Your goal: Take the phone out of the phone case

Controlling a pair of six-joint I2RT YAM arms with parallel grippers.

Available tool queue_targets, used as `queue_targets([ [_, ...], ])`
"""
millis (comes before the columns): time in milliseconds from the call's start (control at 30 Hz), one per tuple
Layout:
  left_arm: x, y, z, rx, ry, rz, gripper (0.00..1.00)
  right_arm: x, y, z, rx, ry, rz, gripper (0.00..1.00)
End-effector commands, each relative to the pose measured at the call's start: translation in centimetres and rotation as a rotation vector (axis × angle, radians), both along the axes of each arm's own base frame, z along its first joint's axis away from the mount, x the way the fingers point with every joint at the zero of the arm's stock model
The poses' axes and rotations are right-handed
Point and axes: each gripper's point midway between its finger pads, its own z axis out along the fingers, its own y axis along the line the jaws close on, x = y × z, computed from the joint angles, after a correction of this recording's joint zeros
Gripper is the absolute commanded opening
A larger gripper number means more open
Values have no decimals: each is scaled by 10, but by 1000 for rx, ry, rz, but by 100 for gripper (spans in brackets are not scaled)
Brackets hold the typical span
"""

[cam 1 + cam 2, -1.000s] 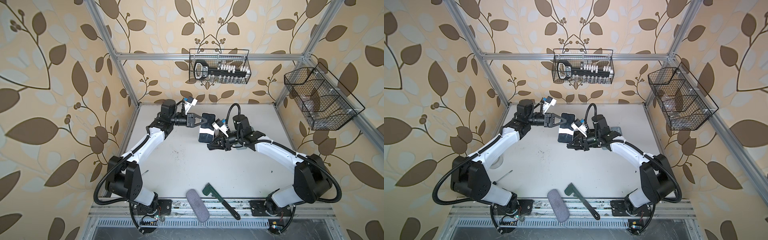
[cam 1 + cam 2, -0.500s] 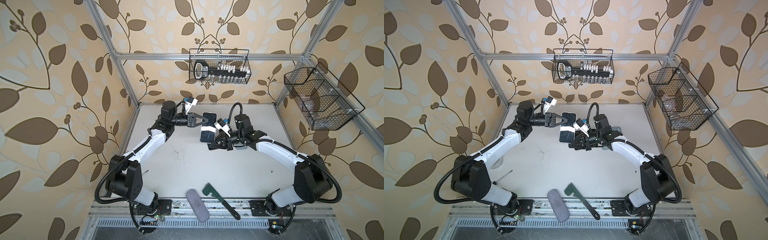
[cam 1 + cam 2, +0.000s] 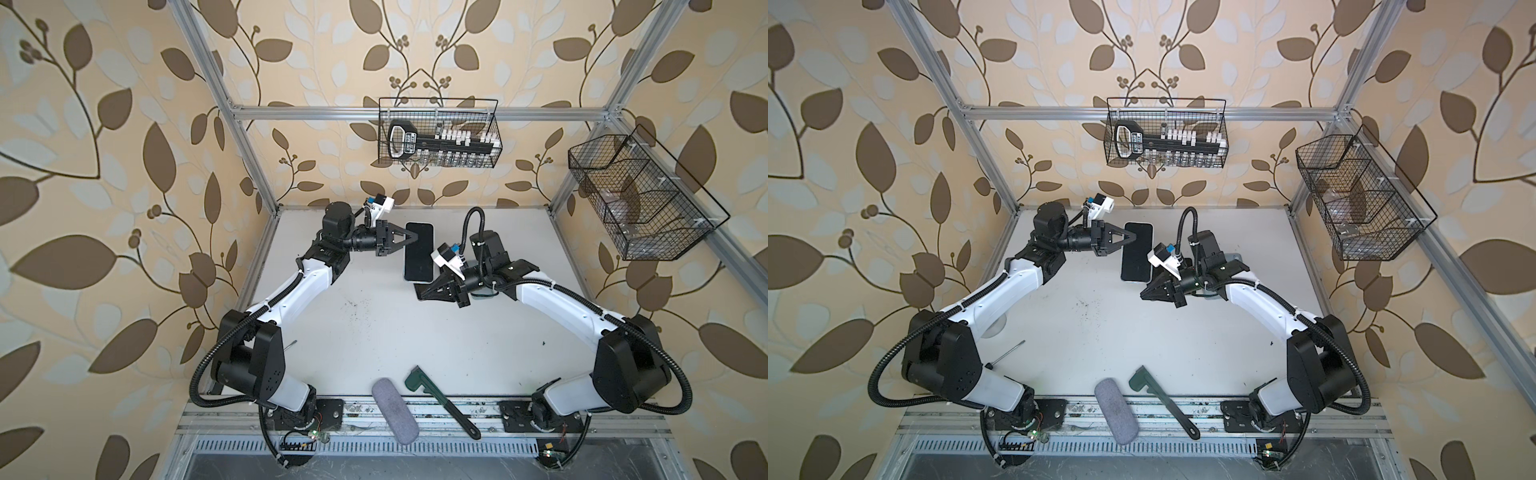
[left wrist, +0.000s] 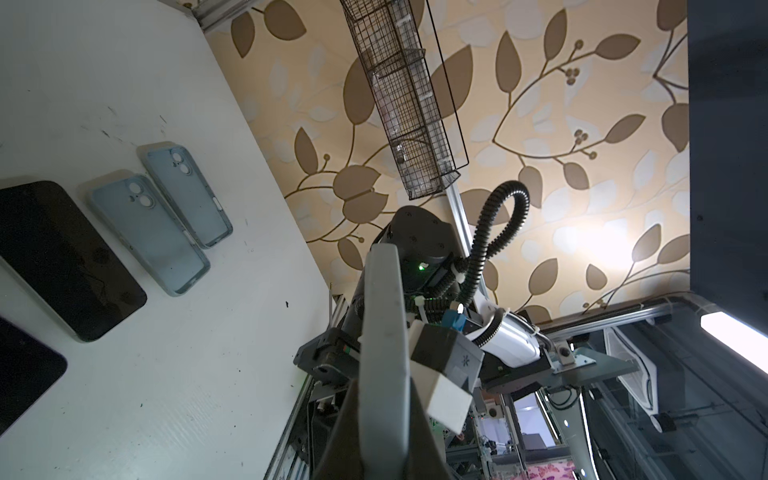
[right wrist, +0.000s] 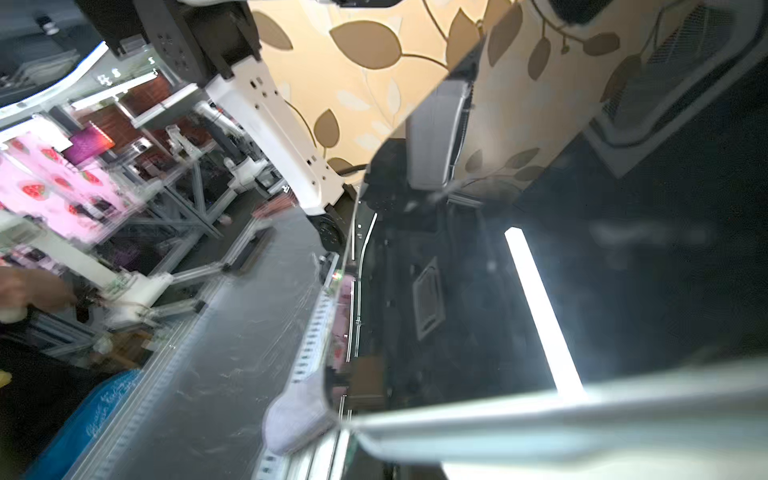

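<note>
The left fingers (image 3: pixel 402 232) pinch one long edge of the phone (image 3: pixel 419 257), holding it above the bench (image 3: pixel 374 332) with its pale case (image 3: pixel 419 282) on. The right fingers (image 3: pixel 434 287) are closed beside its near end; whether they grip anything is unclear.

A lab robot cell is shown. Across the upper frame, wallpapered panels (image 3: pixel 104 166) are held by aluminium framing (image 3: pixel 311 112).
</note>
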Motion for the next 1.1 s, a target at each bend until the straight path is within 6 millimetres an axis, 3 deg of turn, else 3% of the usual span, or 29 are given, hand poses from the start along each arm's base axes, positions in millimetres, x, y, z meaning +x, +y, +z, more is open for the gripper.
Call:
queue_targets([
  [0,-1,2,37,-56,-75,18,0,2,0,-5,-24,-51,-8,0],
  [267,1,1,29,-31,-89,17,0,5,-6,-4,-49,-60,-76,6],
  [533,9,7,30,-30,-132,114,0,9,-15,5,-46,-46,-171,26],
  [667,19,12,27,-51,-102,185,0,14,-17,7,-60,-40,-218,37],
  [767,16,20,40,-96,-111,247,0,19,-19,10,-58,-19,-268,49],
  [833,17,25,43,-119,-102,295,0,22,-19,16,-37,-5,-308,57],
  [900,16,33,45,-132,-104,352,0,27,-20,22,-19,14,-369,74],
  [1067,12,58,45,-171,-77,530,0,43,-30,41,83,101,-544,88],
])
